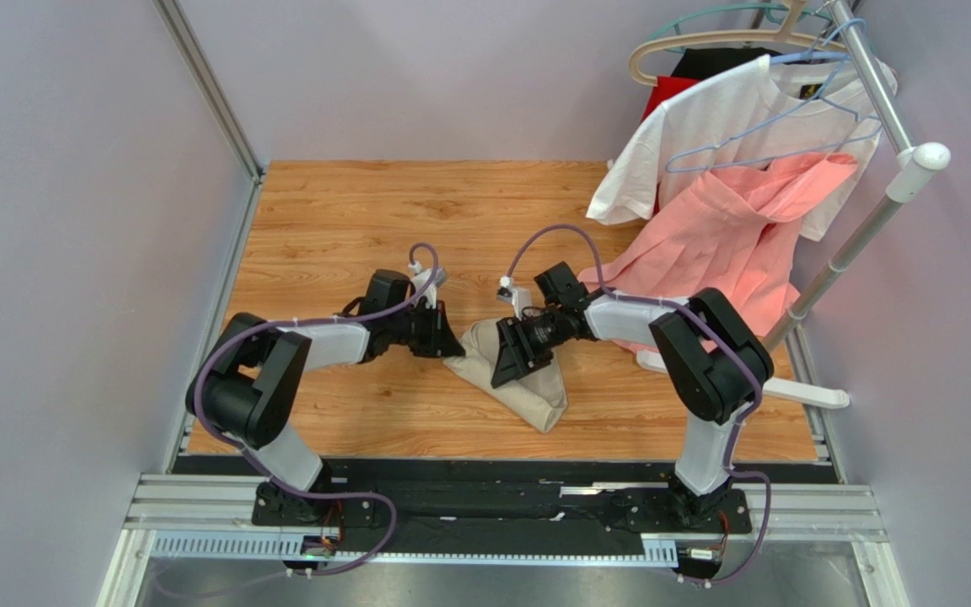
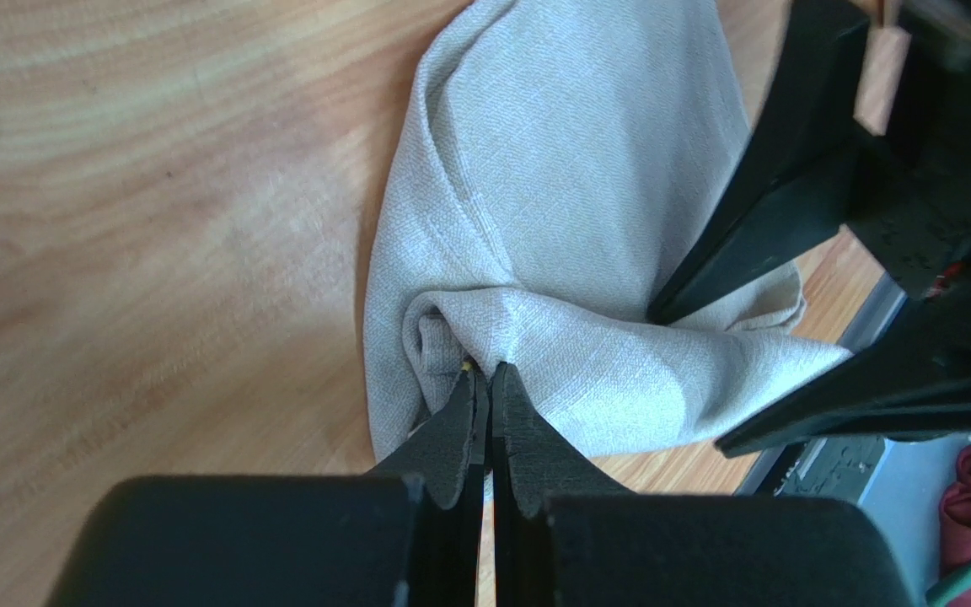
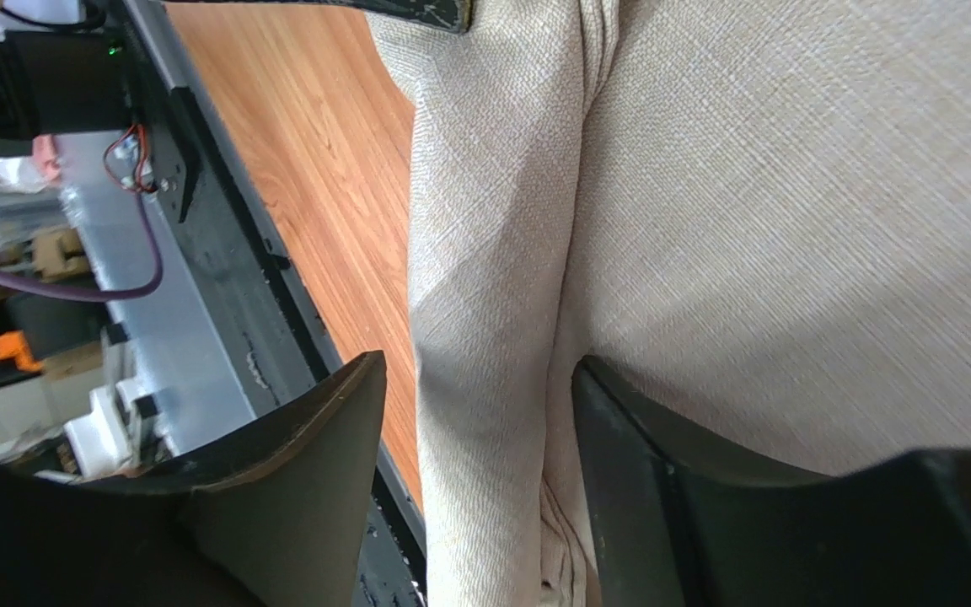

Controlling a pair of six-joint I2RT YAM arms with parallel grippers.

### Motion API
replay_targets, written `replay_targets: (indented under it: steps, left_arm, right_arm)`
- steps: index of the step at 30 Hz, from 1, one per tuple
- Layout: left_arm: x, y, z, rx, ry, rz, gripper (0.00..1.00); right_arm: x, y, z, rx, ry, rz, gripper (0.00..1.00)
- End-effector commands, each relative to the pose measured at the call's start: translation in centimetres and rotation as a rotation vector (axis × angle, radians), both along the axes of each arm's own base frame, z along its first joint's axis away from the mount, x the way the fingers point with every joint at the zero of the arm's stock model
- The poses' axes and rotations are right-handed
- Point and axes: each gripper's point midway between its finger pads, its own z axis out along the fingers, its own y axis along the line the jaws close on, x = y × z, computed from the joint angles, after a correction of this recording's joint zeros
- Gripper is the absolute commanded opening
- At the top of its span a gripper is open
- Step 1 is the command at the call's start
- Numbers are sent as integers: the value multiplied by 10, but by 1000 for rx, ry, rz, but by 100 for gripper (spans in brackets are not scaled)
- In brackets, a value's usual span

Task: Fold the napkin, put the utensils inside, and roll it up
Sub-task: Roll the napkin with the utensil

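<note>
Beige cloth, the napkin (image 1: 535, 392), lies bunched on the wooden bench (image 1: 351, 215) between both arms; from above, no utensils show. In the left wrist view, the left pincer (image 2: 491, 386) is closed, pinching a puckered fold at the napkin's edge. In the right wrist view, the right pincer (image 3: 478, 367) stands open astride a ridge of cloth, gripping nothing. Rolling the napkin up is the step in hand. The next move, I judge, calls for the right pincer to go on rolling at the near right end of the rolled edge.
</note>
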Motion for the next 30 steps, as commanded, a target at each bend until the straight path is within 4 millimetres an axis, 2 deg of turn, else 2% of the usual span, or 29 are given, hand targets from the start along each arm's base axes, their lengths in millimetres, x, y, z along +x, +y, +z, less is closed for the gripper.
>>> replay_targets:
  steps: [1,2,4,5,6,7,8,9,12,15,16,25,29,30]
  left_arm:
    - [-5,11,-19,121,108,-12,0]
    - [-2,8,-16,119,107,-14,0]
    - [-4,8,-19,126,139,-14,0]
    - [-1,8,-18,125,139,-11,0]
    - [-2,7,-17,122,144,-15,0]
    - [-3,8,-19,131,162,-11,0]
    - [0,6,-17,128,160,-12,0]
    - [0,5,-15,125,165,-16,0]
    - [0,4,-15,129,184,-21,0]
    - [1,4,-13,132,184,-21,0]
    - [2,4,-13,132,184,-22,0]
    - [-1,4,-16,138,203,-23,0]
    - [-1,4,-15,136,205,-22,0]
    - [-1,4,-15,135,204,-22,0]
  right_arm:
    - [24,-14,20,-85,-136,-132,61]
    - [30,-20,32,-104,-190,-176,62]
    - [29,-27,44,-111,-233,-205,62]
    - [29,-37,41,-161,-252,-246,63]
    - [28,-43,56,-153,-296,-267,63]
    - [31,-52,58,-187,-328,-299,63]
    - [20,-61,51,-223,-312,-302,64]
    - [16,-64,62,-208,-342,-311,64]
    - [-6,-75,55,-231,-329,-329,63]
    - [-24,-76,45,-230,-291,-344,63]
    - [-28,-74,48,-206,-294,-347,63]
    - [-51,-53,37,-139,-259,-307,63]
    - [-56,-49,30,-150,-246,-296,61]
    - [-56,-49,29,-150,-243,-294,57]
